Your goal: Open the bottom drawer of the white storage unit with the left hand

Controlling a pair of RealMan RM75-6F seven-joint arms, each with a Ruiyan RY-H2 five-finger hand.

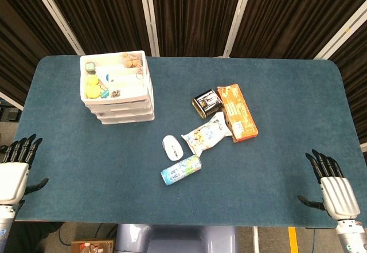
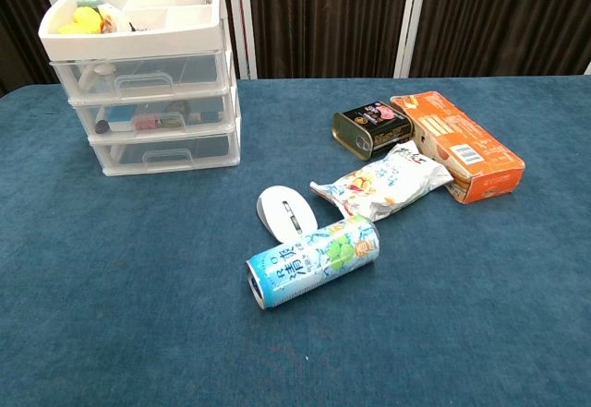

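Note:
The white storage unit stands at the table's far left, with three clear-fronted drawers and an open top tray of small items. Its bottom drawer is pushed in, handle facing me. My left hand hovers at the table's near left corner, fingers spread, holding nothing, far from the unit. At the near right edge my right hand is likewise spread and empty. Neither hand shows in the chest view.
A white mouse, a lying drink can, a snack bag, a dark tin and an orange box lie mid-table on the blue cloth.

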